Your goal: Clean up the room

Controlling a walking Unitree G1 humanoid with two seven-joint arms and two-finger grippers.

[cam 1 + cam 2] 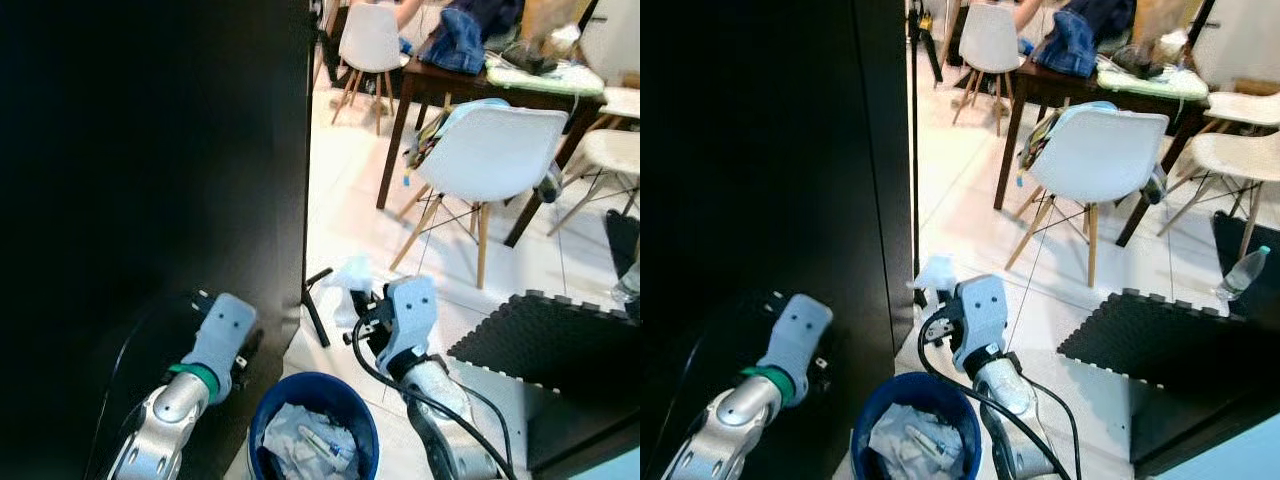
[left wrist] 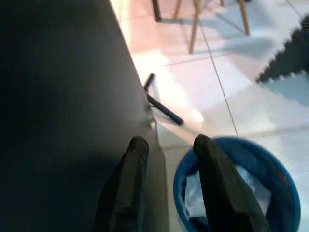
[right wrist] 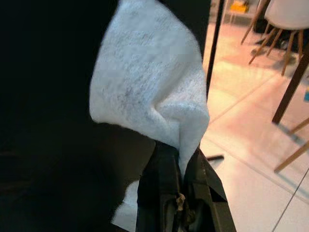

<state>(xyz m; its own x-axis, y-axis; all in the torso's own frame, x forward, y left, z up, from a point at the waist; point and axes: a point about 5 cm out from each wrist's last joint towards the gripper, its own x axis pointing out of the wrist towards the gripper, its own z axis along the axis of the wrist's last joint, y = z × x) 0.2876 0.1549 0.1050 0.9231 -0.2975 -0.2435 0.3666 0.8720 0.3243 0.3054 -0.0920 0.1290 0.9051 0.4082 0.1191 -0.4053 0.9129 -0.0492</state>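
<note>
My right gripper (image 3: 179, 157) is shut on a crumpled white tissue (image 3: 149, 82), held up above the floor beside the tall black panel (image 1: 150, 200). The tissue (image 1: 352, 275) pokes up past the right wrist in the eye views. Below, between my arms, stands a blue bin (image 1: 315, 400) with several crumpled white wipes inside. My left gripper (image 2: 166, 145) is open and empty, its fingers (image 2: 133, 164) spread to the left of the bin, beside the black panel.
A black bar (image 1: 316, 305) lies on the pale tiles by the panel's foot. White chairs (image 1: 490, 150) and a dark table (image 1: 500, 85) piled with clothes stand ahead. Dark foam mats (image 1: 540, 335) lie to the right, with a plastic bottle (image 1: 1240, 272) beyond.
</note>
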